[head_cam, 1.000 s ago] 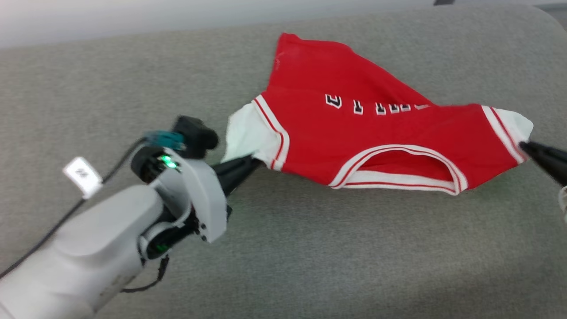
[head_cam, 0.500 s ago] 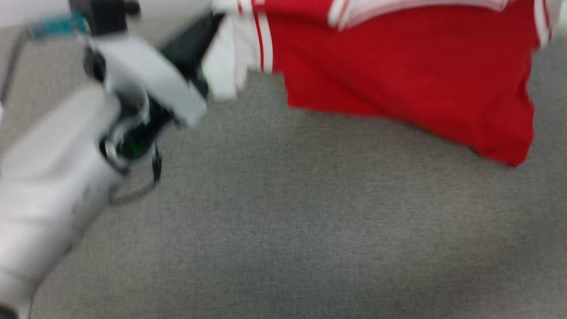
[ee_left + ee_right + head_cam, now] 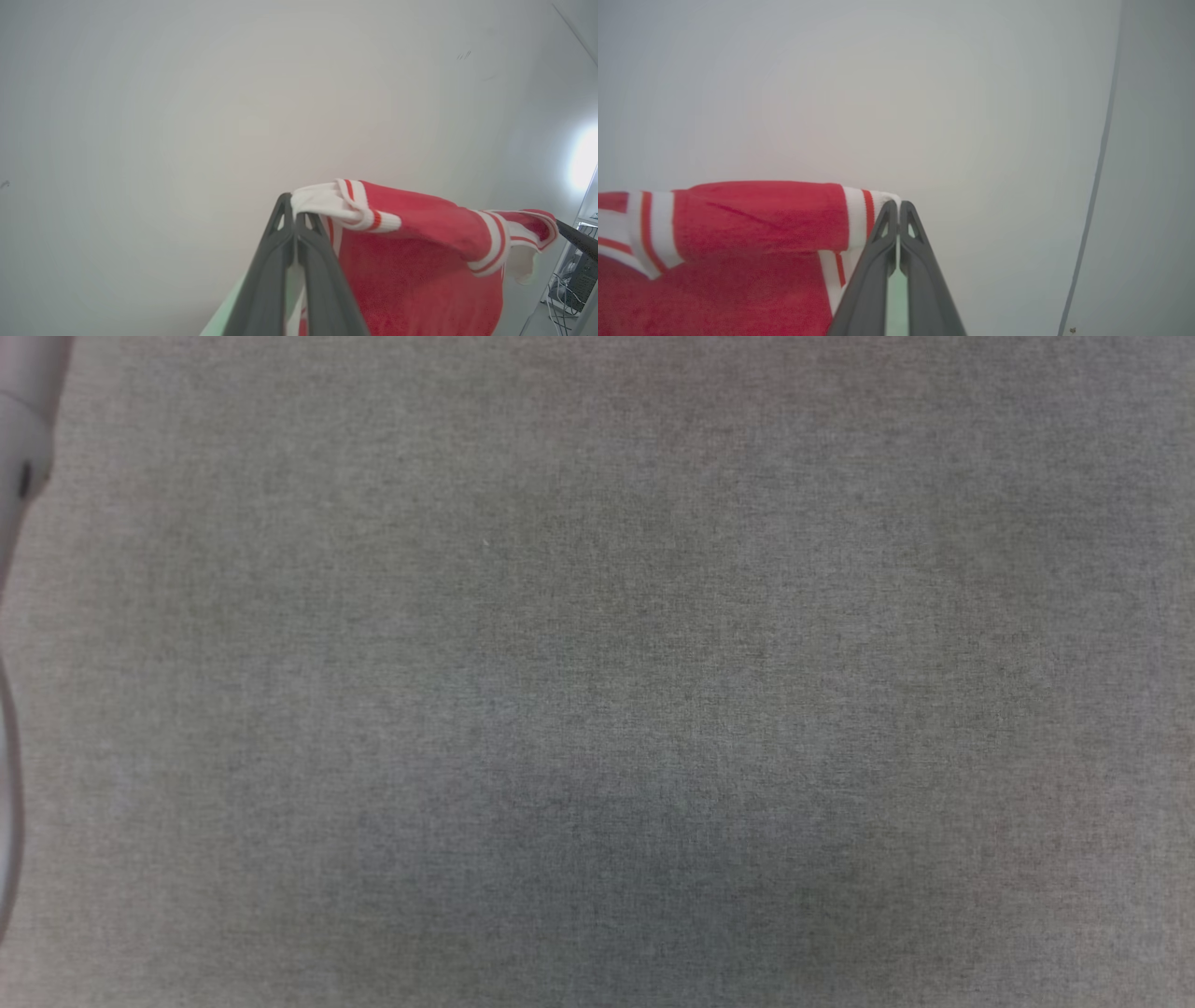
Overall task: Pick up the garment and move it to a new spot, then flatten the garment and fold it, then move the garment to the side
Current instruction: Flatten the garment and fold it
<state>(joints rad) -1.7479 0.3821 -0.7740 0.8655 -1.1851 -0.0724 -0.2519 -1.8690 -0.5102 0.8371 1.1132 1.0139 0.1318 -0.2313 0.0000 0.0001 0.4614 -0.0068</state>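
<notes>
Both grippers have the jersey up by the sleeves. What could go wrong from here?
1. Slip: the left gripper and right gripper each pinch the jersey only at a sleeve's edge, right at the fingertips. A fast move could pull a sleeve free.
2. Creases: the sleeve at the left gripper is bunched up, and the body hangs loose below the grips, so it may land wrinkled unless it is drawn taut first.

garment (image 3: 416,275) hangs stretched; grey surface (image 3: 597,672) open
</notes>
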